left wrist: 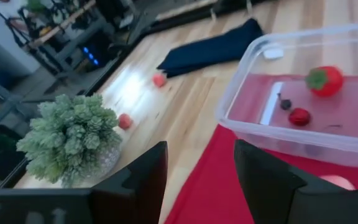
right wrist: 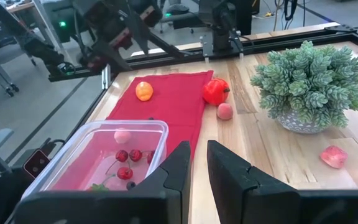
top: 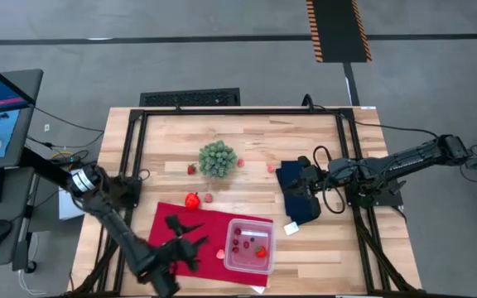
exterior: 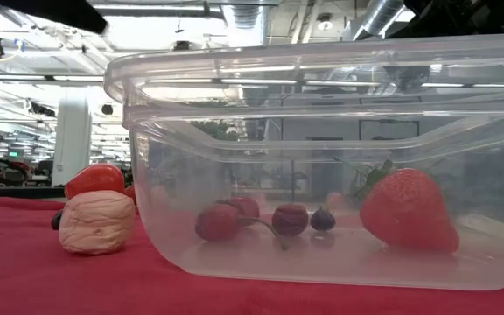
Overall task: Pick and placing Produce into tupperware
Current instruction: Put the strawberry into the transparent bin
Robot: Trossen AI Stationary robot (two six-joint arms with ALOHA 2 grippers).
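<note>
On the table's near edge, from above, I see the tupperware (top: pixel 249 246) sitting on the red cloth (top: pixel 209 222), with a strawberry (top: pixel 261 252) and small cherries (top: pixel 236 245) inside. My left gripper (top: pixel 190 245) hovers over the cloth just beside the container, jaws apart and empty. A red bell pepper (top: pixel 192 200) rests at the cloth's far edge, near the green bushy ball (top: pixel 218 158). My right gripper (top: pixel 303 184) waits over the dark blue cloth (top: pixel 298 199).

At table level, the strawberry (exterior: pixel 408 210) and cherries (exterior: pixel 234 219) lie on the tupperware (exterior: pixel 322 157) floor; a pale pink lumpy piece (exterior: pixel 97 221) sits outside it on the cloth.

From the left wrist, the fingers (left wrist: pixel 263 177) stand moderately apart, nothing between them, the container (left wrist: pixel 303 93) ahead.

From the right wrist, the fingers (right wrist: pixel 178 168) are narrow and hold nothing. An orange oval (right wrist: pixel 144 91) lies on the cloth (right wrist: pixel 166 93).
</note>
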